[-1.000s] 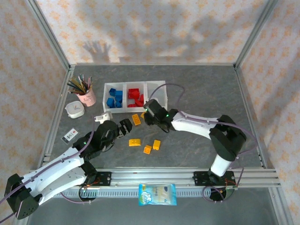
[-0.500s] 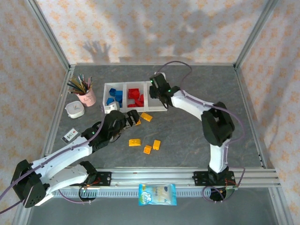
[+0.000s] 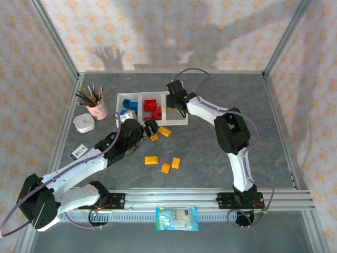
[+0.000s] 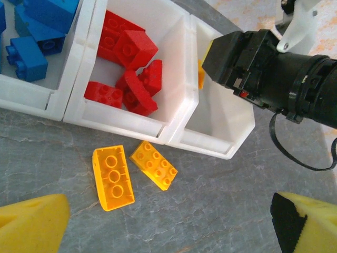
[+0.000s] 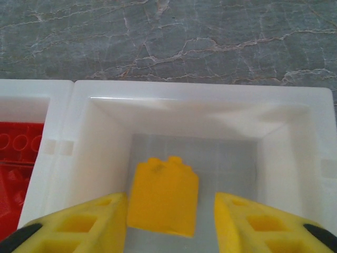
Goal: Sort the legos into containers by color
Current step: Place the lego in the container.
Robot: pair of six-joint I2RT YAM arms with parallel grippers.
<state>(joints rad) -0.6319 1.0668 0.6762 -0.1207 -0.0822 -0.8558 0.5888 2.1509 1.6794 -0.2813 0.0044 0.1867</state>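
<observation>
On the tabletop (image 3: 284, 132), the containers (image 4: 210, 146) are crowded by both arms, so a clash is to be feared if either is swung carelessly. The right fingers (image 5: 79, 224) are held apart over the right-hand bin (image 5: 295, 158), and a yellow brick (image 5: 163, 197) is seen loose between them inside it. The left fingers (image 4: 31, 224) are spread wide above two yellow bricks (image 4: 113, 177) just beside the bin wall. As these lie almost touching, both could be caught at once, or one knocked away.
</observation>
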